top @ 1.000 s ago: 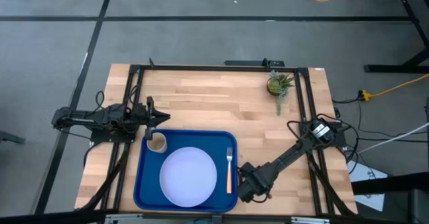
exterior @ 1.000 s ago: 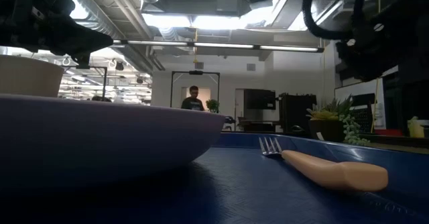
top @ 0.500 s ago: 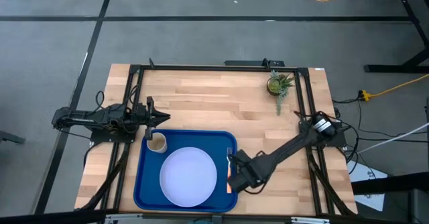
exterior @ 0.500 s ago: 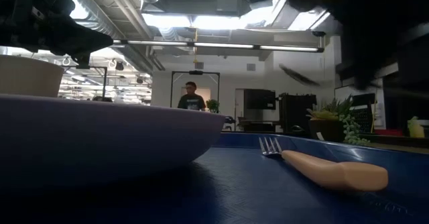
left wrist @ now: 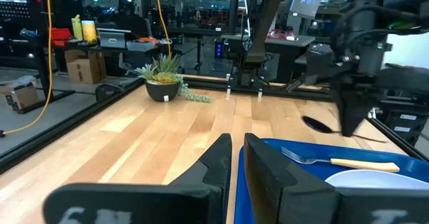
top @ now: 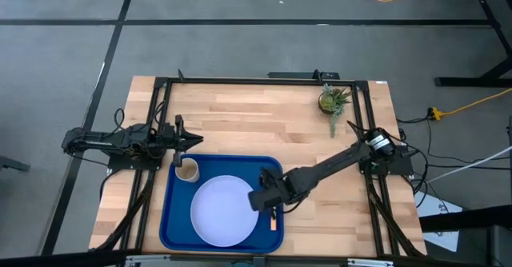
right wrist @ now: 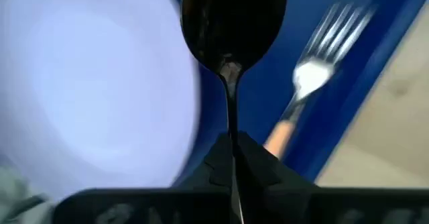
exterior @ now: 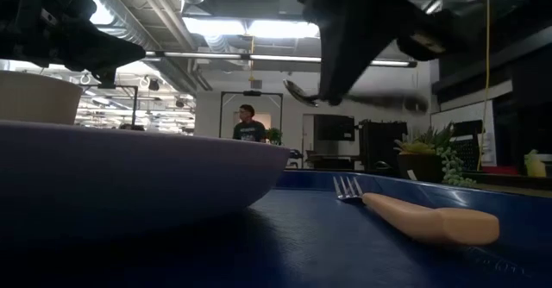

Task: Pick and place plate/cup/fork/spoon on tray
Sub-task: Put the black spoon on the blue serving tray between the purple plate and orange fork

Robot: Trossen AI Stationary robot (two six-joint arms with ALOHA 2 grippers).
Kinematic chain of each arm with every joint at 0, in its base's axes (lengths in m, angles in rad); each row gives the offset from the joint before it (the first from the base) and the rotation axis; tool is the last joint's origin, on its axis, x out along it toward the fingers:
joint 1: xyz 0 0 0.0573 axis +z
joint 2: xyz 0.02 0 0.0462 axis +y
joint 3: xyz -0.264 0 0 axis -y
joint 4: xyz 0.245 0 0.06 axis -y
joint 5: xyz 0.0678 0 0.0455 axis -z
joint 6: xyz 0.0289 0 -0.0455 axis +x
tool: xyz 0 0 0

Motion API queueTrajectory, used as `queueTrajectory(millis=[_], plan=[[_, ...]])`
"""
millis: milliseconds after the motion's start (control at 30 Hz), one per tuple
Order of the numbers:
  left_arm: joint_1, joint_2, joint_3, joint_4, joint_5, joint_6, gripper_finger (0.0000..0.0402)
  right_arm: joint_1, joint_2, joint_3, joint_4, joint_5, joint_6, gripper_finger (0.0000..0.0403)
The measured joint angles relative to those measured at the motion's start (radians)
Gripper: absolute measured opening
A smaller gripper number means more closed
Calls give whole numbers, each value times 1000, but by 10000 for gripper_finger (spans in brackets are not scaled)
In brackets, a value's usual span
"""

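Note:
The blue tray (top: 172, 219) lies at the table's near side. The pale plate (top: 225, 211) rests in its middle and the tan cup (top: 187, 171) stands in its far left corner. The tan-handled fork (top: 274, 219) lies along its right side. My right gripper (top: 258, 198) is above the tray between plate and fork, shut on the dark spoon (right wrist: 231, 23). The spoon also shows in the low view (exterior: 302, 90) and the left wrist view (left wrist: 315, 123). My left gripper (top: 194, 141) is shut and empty, just beyond the tray's far left corner. My right gripper pinches the spoon's thin handle (right wrist: 232, 120) between its two fingers, which point down across the handle. The oval bowl (right wrist: 231, 23) sticks out to one side of the fingertips. The spoon is lifted clear, roughly level above the tray floor, beside the fork's tines (right wrist: 335, 23).
A small pot with a green plant (top: 332, 101) stands at the table's far right. Bare wood lies beyond the tray and to its right. A black frame runs along the table's sides. A person (exterior: 248, 126) stands far back in the room.
My right gripper has carried the spoon from beside the tray's near right corner toward the table's left and far edges, over the tray rim and the fork. It now holds the spoon above the tray next to the plate. The spoon has stayed in the shut fingers.

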Motion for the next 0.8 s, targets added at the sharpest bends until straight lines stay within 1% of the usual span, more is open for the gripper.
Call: queueTrajectory(millis=[133, 267, 400, 500, 567, 667, 800], plan=[[0, 0, 0, 0, 0, 0, 34, 1, 7, 1, 88, -20, 93, 5], [0, 0, 0, 0, 0, 0, 34, 13, 45, 1, 123, -16, 184, 6], [0, 0, 0, 0, 0, 0, 34, 38, 71, 1, 131, -14, 262, 6], [0, 0, 0, 0, 0, 0, 34, 53, 85, 1, 115, 13, 321, 6], [0, 0, 0, 0, 0, 0, 34, 59, 94, 1, 118, 34, 351, 6], [0, 0, 0, 0, 0, 0, 34, 63, 119, 1, 125, 37, 382, 6], [0, 0, 0, 0, 0, 0, 34, 64, 135, 0, 114, 29, 383, 7]])
